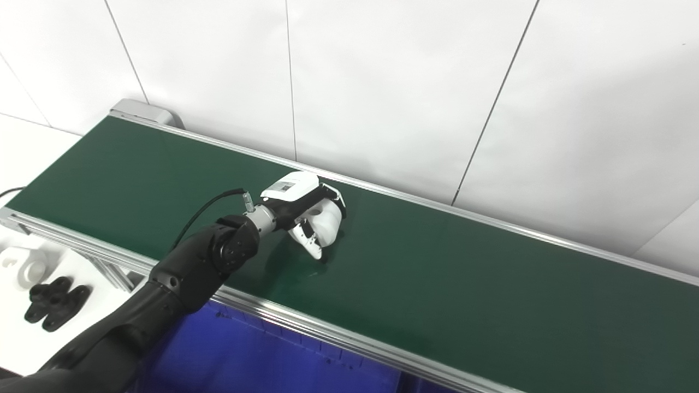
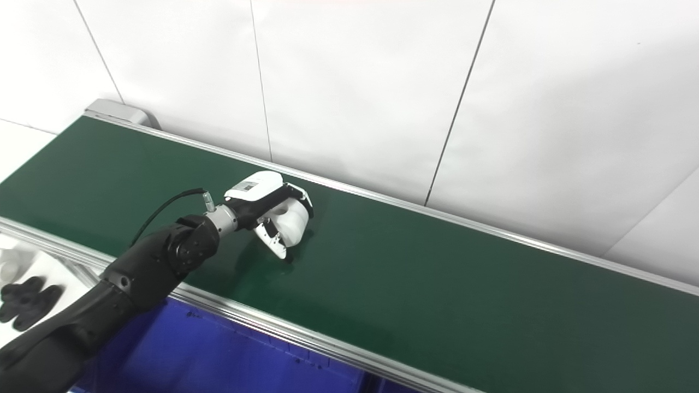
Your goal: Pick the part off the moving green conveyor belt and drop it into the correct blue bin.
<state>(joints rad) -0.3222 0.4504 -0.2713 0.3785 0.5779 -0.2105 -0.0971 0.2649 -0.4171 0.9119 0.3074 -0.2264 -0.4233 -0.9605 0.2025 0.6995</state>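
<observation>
The green conveyor belt [image 1: 464,284] runs from upper left to lower right. My left hand [image 1: 297,204] reaches over its middle, with the fingers and thumb curled around a white rounded part [image 1: 329,220] that is held just above the belt surface. The same hand [image 2: 262,202] and part [image 2: 294,221] show in the right eye view. A blue bin [image 1: 246,355] lies below the belt's near edge, under my left forearm. My right hand is not in view.
The belt's metal rails [image 1: 306,322] run along both long edges, with a white panelled wall behind. On the white table at far left lie a white part [image 1: 24,262] and a black part [image 1: 54,303].
</observation>
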